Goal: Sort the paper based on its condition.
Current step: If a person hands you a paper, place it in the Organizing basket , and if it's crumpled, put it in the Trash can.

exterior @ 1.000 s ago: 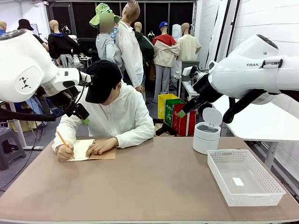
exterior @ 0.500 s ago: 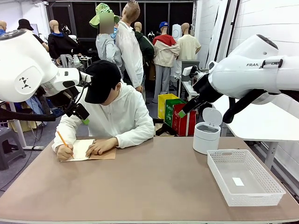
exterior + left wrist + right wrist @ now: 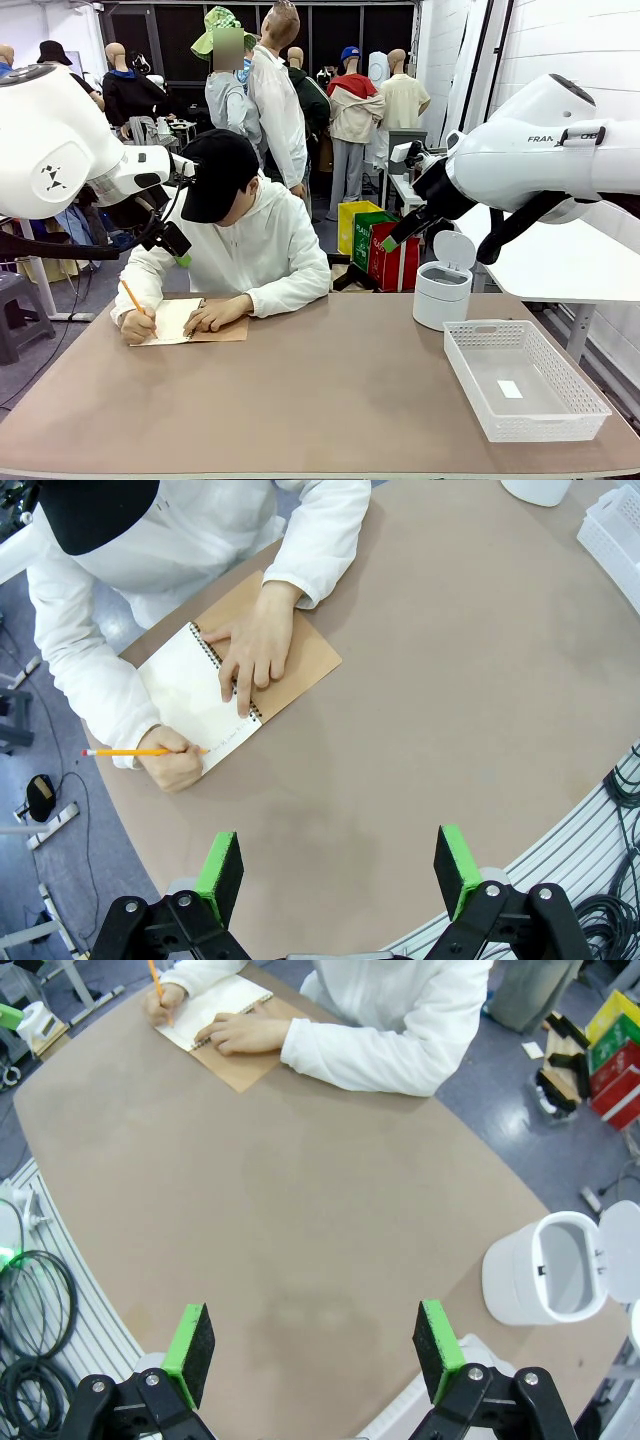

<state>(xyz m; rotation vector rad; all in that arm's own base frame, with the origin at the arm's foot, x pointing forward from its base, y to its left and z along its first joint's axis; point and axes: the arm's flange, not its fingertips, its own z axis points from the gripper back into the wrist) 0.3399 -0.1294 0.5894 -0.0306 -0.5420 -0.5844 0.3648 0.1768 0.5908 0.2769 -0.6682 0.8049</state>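
Your left gripper [image 3: 340,865] and right gripper [image 3: 315,1350], fingers apart, hang well clear of the one paper [image 3: 185,688] (one pencil [image 3: 120,751] touching it).

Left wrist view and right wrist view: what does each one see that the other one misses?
Left wrist view's own: the open left claw and a black cap. Right wrist view's own: the open right claw, the inside of the white bin, and red and green bags on the floor. Both: the person writing with a pencil in a notebook on the brown table.
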